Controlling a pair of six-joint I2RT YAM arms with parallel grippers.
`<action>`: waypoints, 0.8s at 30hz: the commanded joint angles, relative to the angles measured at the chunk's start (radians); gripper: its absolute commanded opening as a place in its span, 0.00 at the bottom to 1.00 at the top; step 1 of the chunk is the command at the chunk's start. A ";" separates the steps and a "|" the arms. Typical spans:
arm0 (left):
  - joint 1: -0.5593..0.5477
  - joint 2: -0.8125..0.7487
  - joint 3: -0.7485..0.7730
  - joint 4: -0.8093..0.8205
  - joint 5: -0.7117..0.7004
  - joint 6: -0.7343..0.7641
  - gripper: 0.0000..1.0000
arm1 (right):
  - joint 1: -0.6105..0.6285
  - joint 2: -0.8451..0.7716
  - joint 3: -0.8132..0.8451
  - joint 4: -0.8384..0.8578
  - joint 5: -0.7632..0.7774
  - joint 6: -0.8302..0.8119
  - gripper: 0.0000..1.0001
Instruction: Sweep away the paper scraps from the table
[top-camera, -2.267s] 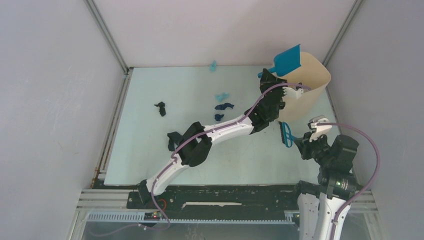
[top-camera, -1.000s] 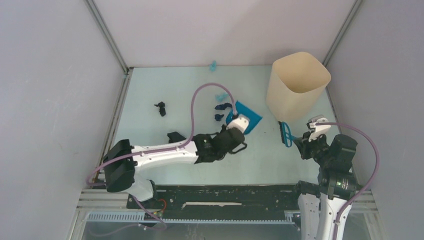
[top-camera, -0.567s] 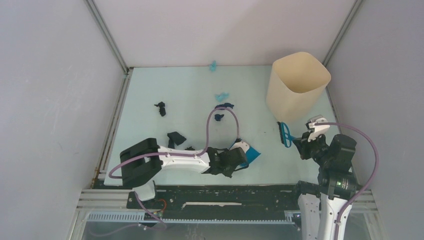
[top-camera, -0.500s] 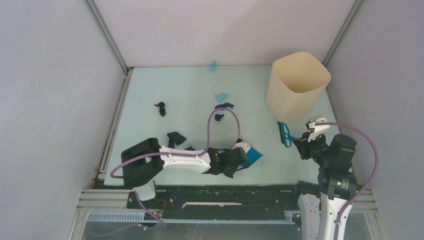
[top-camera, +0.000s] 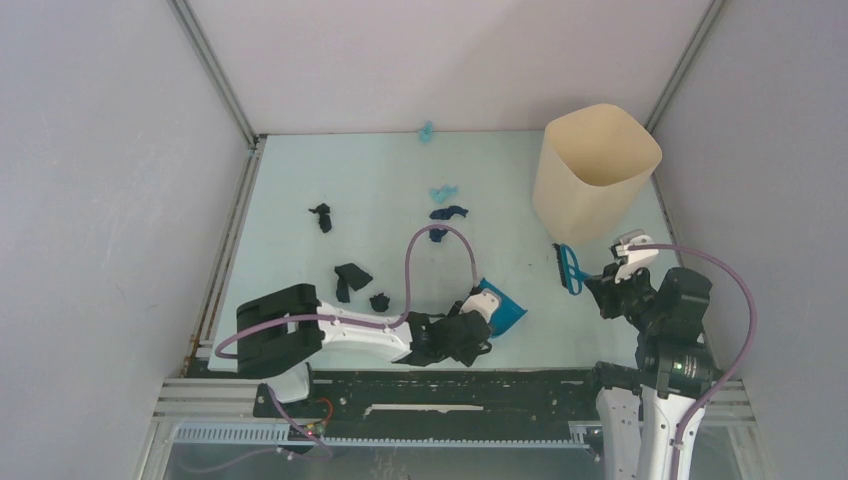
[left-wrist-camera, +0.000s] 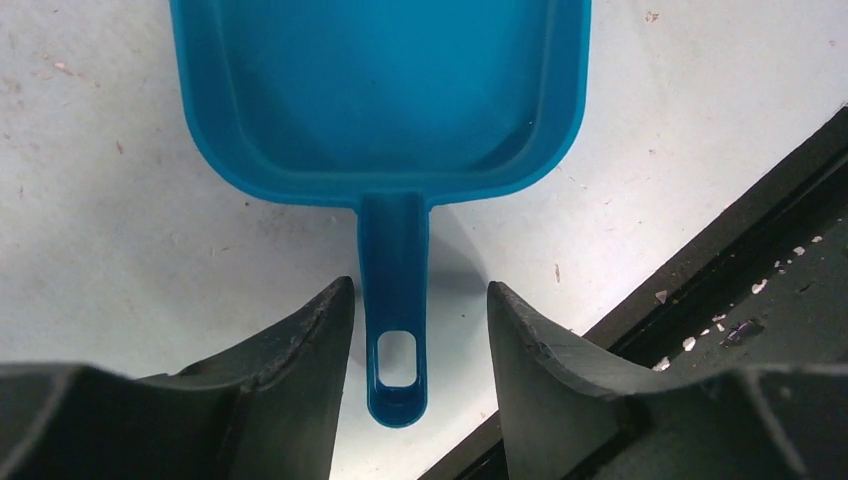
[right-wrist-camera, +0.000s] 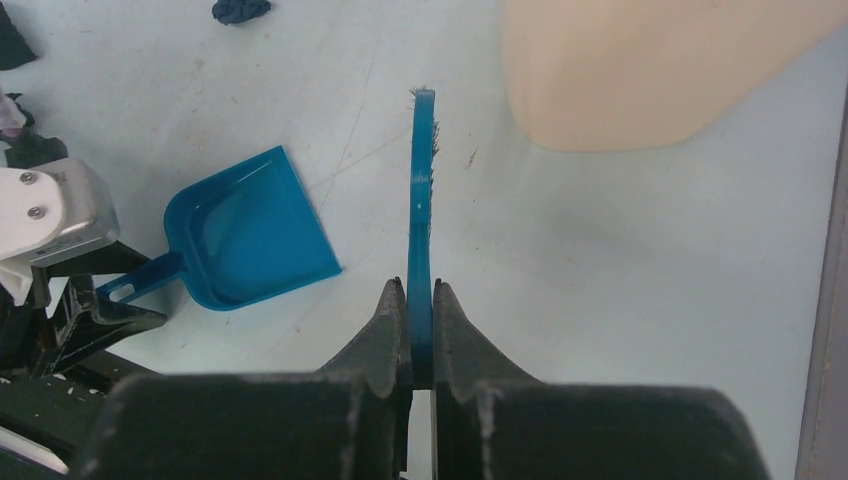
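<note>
Several paper scraps lie on the table (top-camera: 300, 300): dark ones (top-camera: 321, 215), (top-camera: 350, 276), (top-camera: 448, 212) and light blue ones (top-camera: 443, 191), (top-camera: 426, 131). The blue dustpan (top-camera: 503, 311) (left-wrist-camera: 380, 90) rests flat near the front edge. My left gripper (top-camera: 478, 322) (left-wrist-camera: 420, 290) is open, its fingers standing either side of the dustpan handle (left-wrist-camera: 395, 300) with a gap on each side. On the right, my right gripper (top-camera: 595, 283) (right-wrist-camera: 419, 285) is shut on the blue hand brush (top-camera: 569, 268) (right-wrist-camera: 423, 180), held on edge well above the table.
A tall beige bin (top-camera: 596, 170) (right-wrist-camera: 650, 70) stands at the back right, just beyond the brush. A black rail (left-wrist-camera: 720, 250) runs along the front edge beside the dustpan handle. Grey walls enclose the table on three sides.
The left arm carried the dustpan from the bin's rim down to the table's front edge, set it flat and opened its jaws off the handle. The right arm barely moved.
</note>
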 joint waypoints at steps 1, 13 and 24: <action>-0.027 -0.038 -0.040 -0.014 -0.090 -0.057 0.55 | 0.007 0.008 0.000 0.054 0.012 0.024 0.00; -0.055 0.027 0.002 -0.132 -0.099 -0.029 0.43 | 0.016 0.029 -0.001 0.064 0.021 0.032 0.00; -0.077 -0.180 0.041 -0.416 -0.152 -0.008 0.27 | 0.020 0.023 -0.002 0.062 0.020 0.030 0.00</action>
